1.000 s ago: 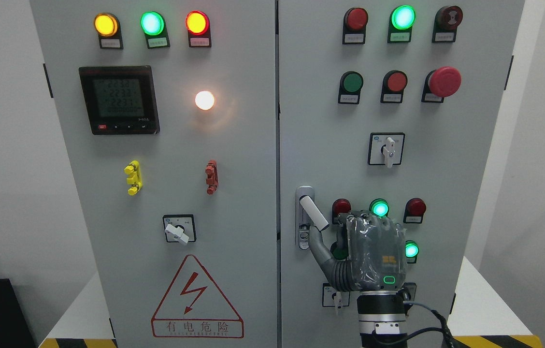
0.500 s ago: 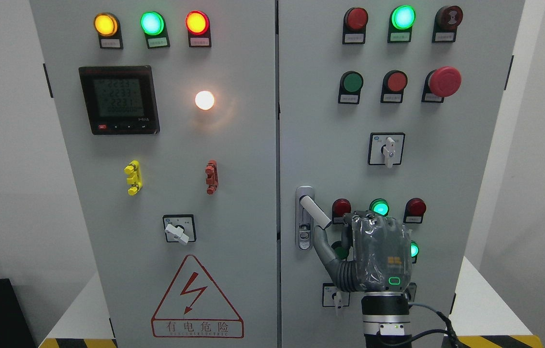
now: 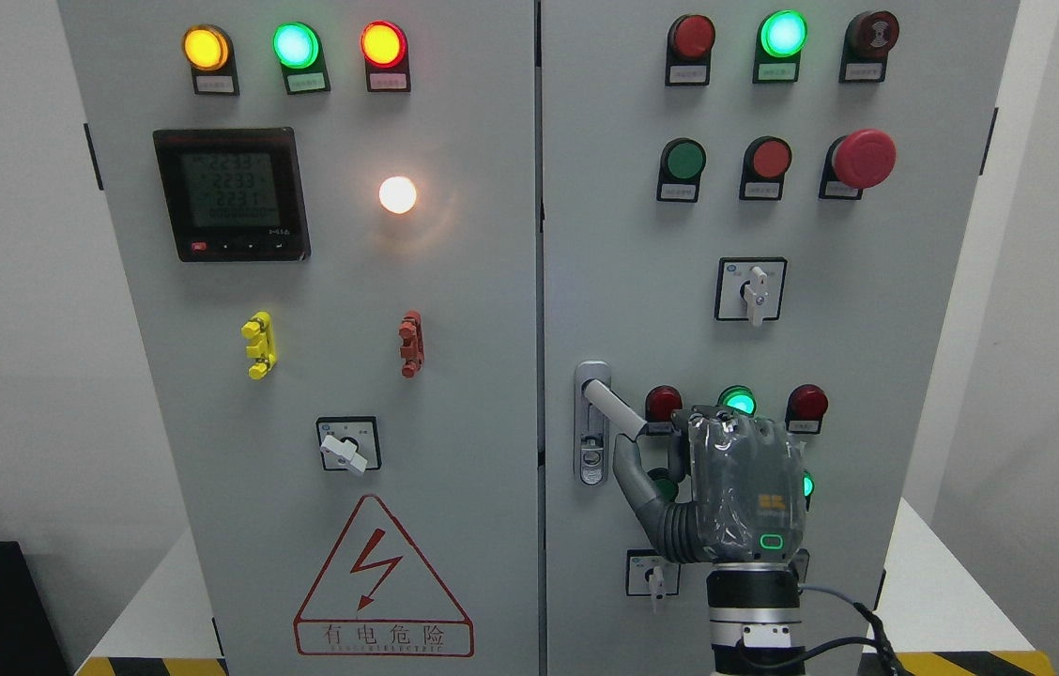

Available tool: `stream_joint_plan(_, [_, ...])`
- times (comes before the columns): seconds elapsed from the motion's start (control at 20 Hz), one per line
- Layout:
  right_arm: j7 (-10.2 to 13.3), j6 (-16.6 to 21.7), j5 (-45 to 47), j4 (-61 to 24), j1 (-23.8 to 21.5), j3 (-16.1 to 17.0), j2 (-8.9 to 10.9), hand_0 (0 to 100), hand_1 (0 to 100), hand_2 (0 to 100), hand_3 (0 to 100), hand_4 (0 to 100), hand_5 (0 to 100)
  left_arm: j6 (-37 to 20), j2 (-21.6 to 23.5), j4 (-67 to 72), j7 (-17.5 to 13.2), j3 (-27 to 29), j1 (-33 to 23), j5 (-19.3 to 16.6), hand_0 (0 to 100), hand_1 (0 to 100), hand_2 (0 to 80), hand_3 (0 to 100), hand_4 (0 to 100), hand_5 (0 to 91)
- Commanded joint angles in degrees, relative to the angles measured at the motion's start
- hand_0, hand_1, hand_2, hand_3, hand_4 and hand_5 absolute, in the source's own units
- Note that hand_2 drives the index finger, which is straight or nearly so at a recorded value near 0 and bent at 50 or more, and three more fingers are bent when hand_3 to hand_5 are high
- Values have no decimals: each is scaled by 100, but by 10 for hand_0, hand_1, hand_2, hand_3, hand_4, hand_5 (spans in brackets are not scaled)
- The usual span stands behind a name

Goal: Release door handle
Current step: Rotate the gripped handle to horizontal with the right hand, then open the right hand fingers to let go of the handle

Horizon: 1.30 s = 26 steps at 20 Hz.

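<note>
The door handle (image 3: 612,407) sits on the right door (image 3: 642,235) of the cabinet, close to its left edge. Its white lever swings out from the silver lock plate (image 3: 591,441) toward four o'clock. The right robot hand (image 3: 727,488) comes up from the bottom edge and is at five o'clock from the lever's pivot, with the back of the hand facing the camera. The thumb (image 3: 628,469) rises just below the lever's free end. Whether it touches the lever cannot be told from this angle, and the other fingers curl out of sight behind the knuckles, so it is also unclear whether they are clenched on the lever or already loose. The left robot hand is out of view.

To let go cleanly, it seems best to spread the fingers fully first, then pull straight back from the door. Sliding sideways risks brushing the red light (image 3: 663,402) and the green light (image 3: 738,402) at the knuckles, or the small switch (image 3: 652,575) near the wrist. Dragging the thumb upward could knock the lever.
</note>
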<state>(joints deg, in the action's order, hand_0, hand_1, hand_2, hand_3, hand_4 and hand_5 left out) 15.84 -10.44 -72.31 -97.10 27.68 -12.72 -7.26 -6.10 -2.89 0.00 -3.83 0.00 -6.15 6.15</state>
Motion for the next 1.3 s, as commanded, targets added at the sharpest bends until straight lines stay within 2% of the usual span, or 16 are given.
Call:
stream_joint_plan(0.0, [-2, -10, -2, -29, 10, 42, 14, 433, 484, 974, 1000, 929, 992, 3, 7, 114, -4, -79, 0, 0, 120, 389, 0, 0, 0, 0])
stream_joint_plan(1.25, [-20, -11, -2, -90, 150, 86, 40, 430, 485, 974, 1000, 931, 992, 12, -1, 114, -4, -79, 0, 0, 120, 389, 0, 0, 0, 0])
